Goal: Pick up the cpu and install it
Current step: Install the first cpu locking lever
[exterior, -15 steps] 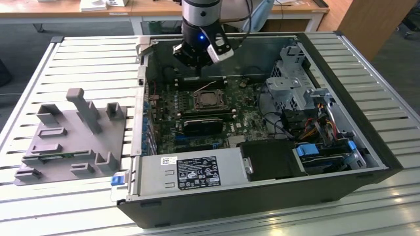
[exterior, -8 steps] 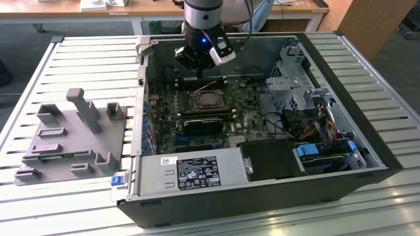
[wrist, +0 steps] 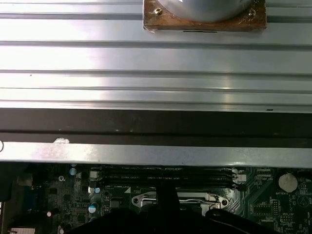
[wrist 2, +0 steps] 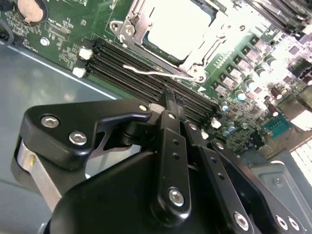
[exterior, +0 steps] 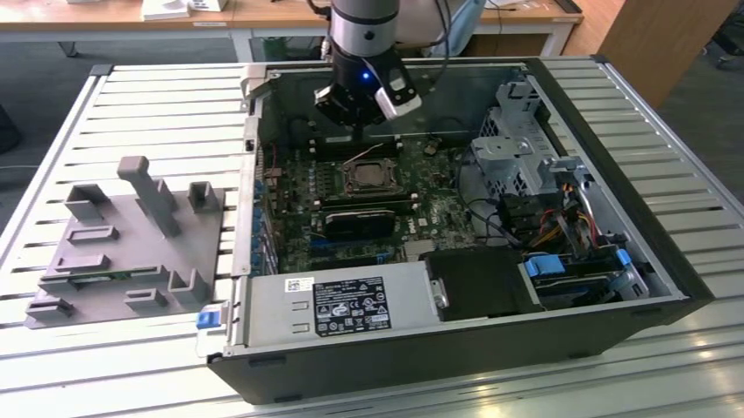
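The cpu [exterior: 369, 178] lies flat in the black motherboard socket [exterior: 348, 165] inside the open computer case, its silvery top facing up. In the second wrist view the cpu [wrist 2: 178, 27] shows bright inside the socket's metal frame [wrist 2: 127, 25], with a thin wire lever [wrist 2: 146, 71] lying beside it. My gripper [exterior: 354, 132] hangs just behind the socket, close above the memory slots [wrist 2: 126, 68]. Its black fingers [wrist 2: 169, 100] are shut together and hold nothing. In the first wrist view the gripper [wrist: 167, 197] points down at the socket's edge.
The case wall [exterior: 250, 157] and a drive cage [exterior: 517, 144] flank the board. A power supply [exterior: 337, 305] and cables [exterior: 558, 226] fill the near end. A grey plastic tray with posts [exterior: 87, 261] lies on the slatted table [exterior: 139, 104] at the exterior view's left.
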Action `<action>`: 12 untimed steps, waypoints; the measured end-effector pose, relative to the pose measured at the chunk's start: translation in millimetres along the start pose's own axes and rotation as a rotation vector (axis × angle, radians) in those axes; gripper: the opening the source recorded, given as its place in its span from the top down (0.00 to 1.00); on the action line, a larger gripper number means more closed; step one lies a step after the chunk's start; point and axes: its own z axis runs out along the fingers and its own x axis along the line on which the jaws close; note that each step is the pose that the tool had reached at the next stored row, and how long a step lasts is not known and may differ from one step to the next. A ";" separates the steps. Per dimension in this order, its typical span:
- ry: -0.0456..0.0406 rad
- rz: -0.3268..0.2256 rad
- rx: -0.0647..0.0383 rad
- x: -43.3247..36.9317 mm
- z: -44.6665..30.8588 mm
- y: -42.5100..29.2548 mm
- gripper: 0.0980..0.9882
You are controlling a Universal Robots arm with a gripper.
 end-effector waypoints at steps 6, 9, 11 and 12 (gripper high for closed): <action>-0.0001 0.000 0.000 -5.4 3.3 -0.4 0.99; -0.0001 0.000 0.000 -7.3 5.2 -0.7 0.99; -0.0001 0.000 0.000 -8.1 6.2 -0.9 0.99; -0.0001 0.000 0.000 -8.5 6.7 -0.9 0.99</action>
